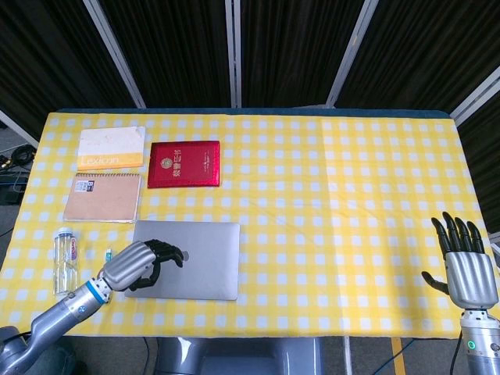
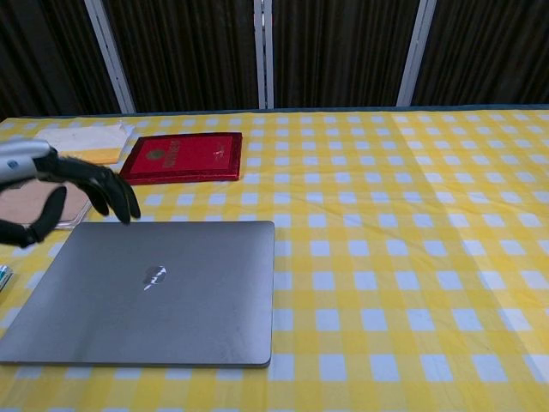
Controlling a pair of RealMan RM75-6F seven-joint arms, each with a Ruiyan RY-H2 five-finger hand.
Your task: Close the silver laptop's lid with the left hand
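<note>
The silver laptop lies flat on the yellow checked table near its front left, lid down and logo up. My left hand hovers above the lid's left part, fingers curled and holding nothing; the chest view shows it raised clear of the lid. My right hand stands at the table's far right front, fingers apart and pointing up, with nothing in it. The chest view does not show the right hand.
A red booklet lies behind the laptop. A brown spiral notebook and a white and yellow book sit at the back left. A clear bottle and a small tube lie left of the laptop.
</note>
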